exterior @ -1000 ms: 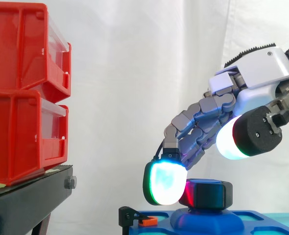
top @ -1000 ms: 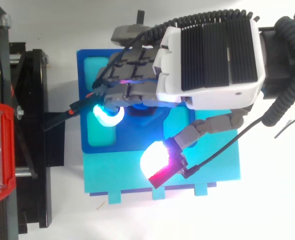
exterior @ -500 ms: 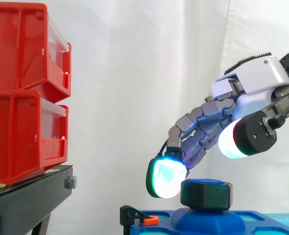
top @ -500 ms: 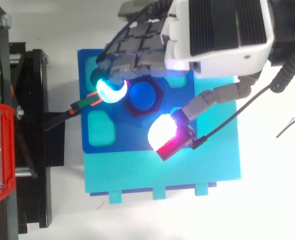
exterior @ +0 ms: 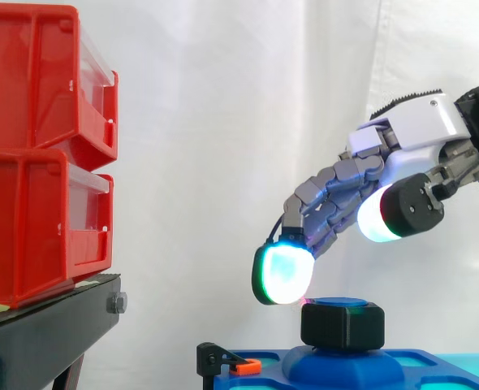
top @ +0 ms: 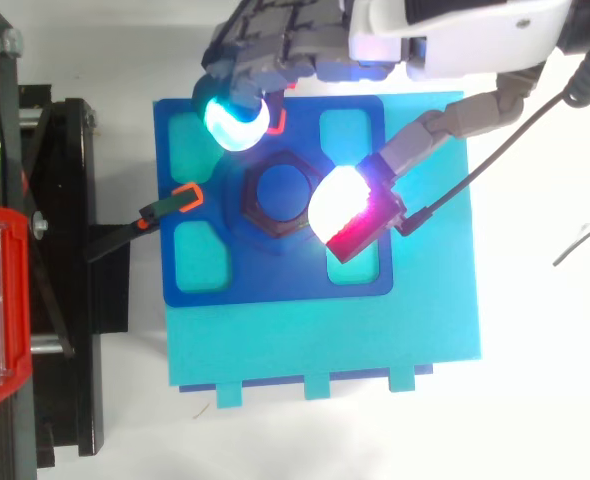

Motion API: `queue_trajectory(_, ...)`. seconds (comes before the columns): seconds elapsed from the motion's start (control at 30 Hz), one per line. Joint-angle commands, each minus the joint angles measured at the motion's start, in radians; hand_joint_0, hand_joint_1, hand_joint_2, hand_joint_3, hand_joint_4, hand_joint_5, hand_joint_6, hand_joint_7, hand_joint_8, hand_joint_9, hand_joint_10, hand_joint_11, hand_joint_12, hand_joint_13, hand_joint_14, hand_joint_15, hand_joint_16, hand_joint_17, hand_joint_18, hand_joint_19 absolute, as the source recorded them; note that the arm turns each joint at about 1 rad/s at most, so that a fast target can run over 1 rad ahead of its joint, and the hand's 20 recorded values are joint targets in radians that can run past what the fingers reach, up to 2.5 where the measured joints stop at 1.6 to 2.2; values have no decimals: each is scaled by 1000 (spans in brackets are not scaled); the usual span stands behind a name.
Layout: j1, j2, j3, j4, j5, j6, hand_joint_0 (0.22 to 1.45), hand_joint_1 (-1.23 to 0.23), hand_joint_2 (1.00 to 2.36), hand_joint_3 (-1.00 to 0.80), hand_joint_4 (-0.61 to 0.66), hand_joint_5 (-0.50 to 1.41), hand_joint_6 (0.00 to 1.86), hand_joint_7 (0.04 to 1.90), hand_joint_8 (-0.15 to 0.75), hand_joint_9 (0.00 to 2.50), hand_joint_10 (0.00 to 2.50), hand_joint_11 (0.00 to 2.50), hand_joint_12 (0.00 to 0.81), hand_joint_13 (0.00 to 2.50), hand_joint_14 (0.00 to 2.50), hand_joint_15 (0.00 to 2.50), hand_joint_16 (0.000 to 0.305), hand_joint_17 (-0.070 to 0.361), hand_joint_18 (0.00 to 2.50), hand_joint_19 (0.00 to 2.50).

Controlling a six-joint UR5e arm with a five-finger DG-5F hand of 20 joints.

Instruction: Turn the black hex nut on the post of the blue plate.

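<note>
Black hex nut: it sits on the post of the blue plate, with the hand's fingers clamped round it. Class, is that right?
No. The black hex nut sits on the post of the blue plate, but the side view shows the hand above it, fingers clear of it.

Place: robotics lab bench
Backdrop: white curtain [exterior: 223, 122] is hung
Storage: red bins [exterior: 45, 154] are stacked on black stand [exterior: 53, 335]

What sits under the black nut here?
The nut sits on a rounded blue base rising from the plate. From above, the top of the post shows through its hole. The rest of the post is hidden inside the nut.
</note>
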State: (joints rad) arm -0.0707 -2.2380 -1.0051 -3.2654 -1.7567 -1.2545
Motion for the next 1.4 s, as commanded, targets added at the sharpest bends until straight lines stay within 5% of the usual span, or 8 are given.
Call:
queue_trajectory(0.0,5,0,6,7,2,0,482,-445,1000,-500,208,-191,502,781,261,412,0,0,382,446,4,107,57,129,174,190)
queue_trajectory(0.27,40,0,6,47,48,4,471,-437,1000,-500,205,-194,502,772,263,407,0,0,388,437,4,102,58,131,172,188)
queue_trajectory(0.57,106,0,3,38,109,7,466,-422,1000,-500,209,-193,502,779,264,404,0,0,391,430,4,99,59,133,170,180)
queue_trajectory(0.9,131,0,3,4,134,14,467,-409,1000,-500,227,-186,502,804,264,405,0,0,390,433,3,101,59,133,174,189)
queue_trajectory(1.37,126,0,-7,-14,129,17,468,-403,1000,-500,231,-183,503,810,266,408,0,0,390,436,4,102,59,132,178,181)
